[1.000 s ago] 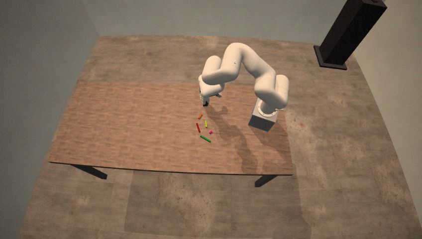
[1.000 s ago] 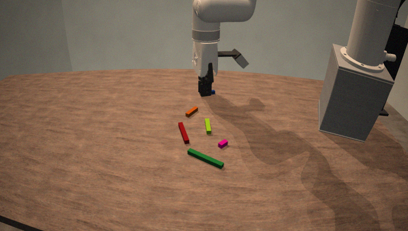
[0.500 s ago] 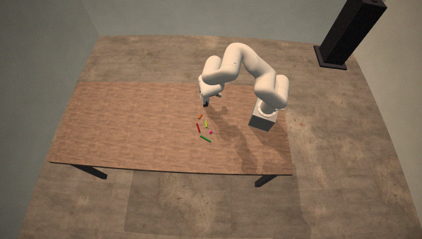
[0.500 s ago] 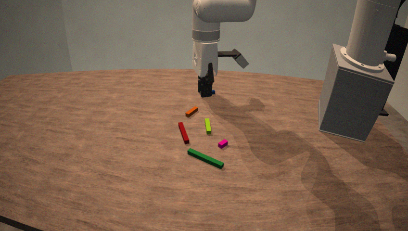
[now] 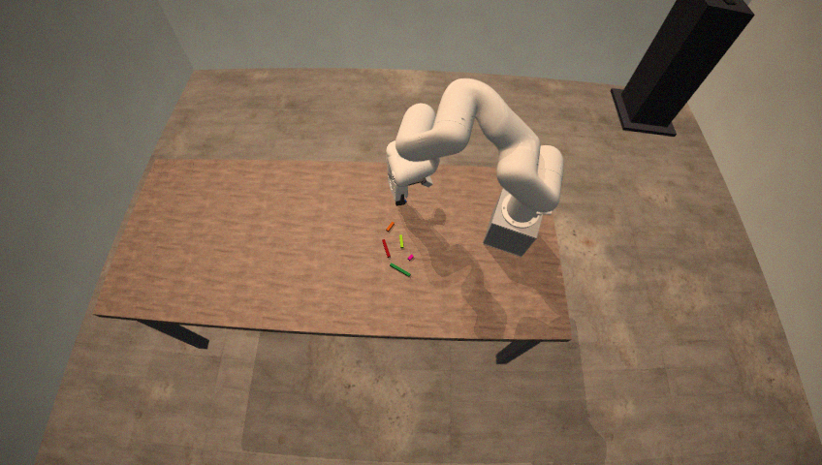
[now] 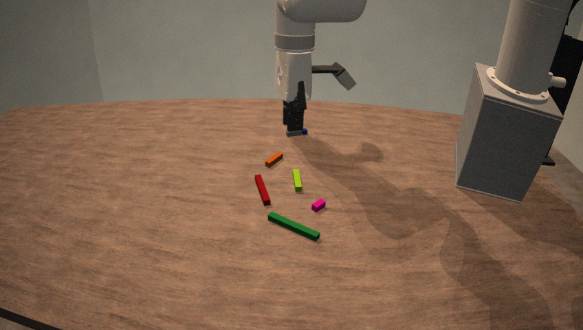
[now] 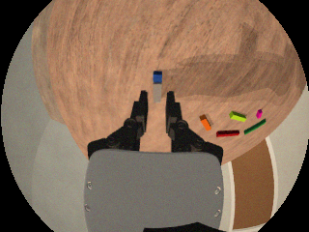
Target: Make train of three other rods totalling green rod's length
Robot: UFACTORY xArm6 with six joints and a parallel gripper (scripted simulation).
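A green rod (image 5: pixel 399 269) (image 6: pixel 293 226) (image 7: pixel 255 127) lies nearest the table's (image 5: pixel 231 259) (image 6: pixel 122 253) (image 7: pixel 111 53) front long edge, set at a slant. Just behind it, a short magenta rod (image 5: pixel 410 257) (image 6: pixel 317 205) (image 7: pixel 259 114) rests toward the right short edge and a red rod (image 5: pixel 386 248) (image 6: pixel 262 189) (image 7: pixel 228 133) toward the left. A lime rod (image 5: pixel 401 241) (image 6: pixel 297 180) (image 7: pixel 238 116) lies between those two and an orange rod (image 5: pixel 390 227) (image 6: pixel 273 159) (image 7: pixel 206 123), which sits farther back. These five lie apart, each flat on the wood.

Beyond them, toward the back long edge, the white arm (image 5: pixel 478 101) (image 6: pixel 294 65) points its claw (image 5: pixel 400 201) (image 6: pixel 295 130) (image 7: pixel 156 100) down at a grey rod (image 6: pixel 293 133) (image 7: pixel 156 92). The claw stands partly open, wider than the rod, its fingers gripping nothing. A blue rod (image 6: pixel 304 131) (image 7: pixel 157 76) lies in line with the grey one, end to end, with no visible gap. The arm's box-shaped mount (image 5: pixel 508 240) (image 6: pixel 507 143) stands by the right short edge; a dark pillar (image 5: pixel 680 69) (image 6: pixel 569 69) rises from the floor beyond the back right corner.

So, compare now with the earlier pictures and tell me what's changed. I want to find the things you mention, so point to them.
The gripper (image 5: pixel 400 201) (image 6: pixel 294 130) (image 7: pixel 156 100) has risen slightly, its fingers apart and empty, uncovering the grey rod (image 6: pixel 293 133) (image 7: pixel 157 91) in the exterior view. Whether it just released that rod, I cannot tell. The other rods stayed put.
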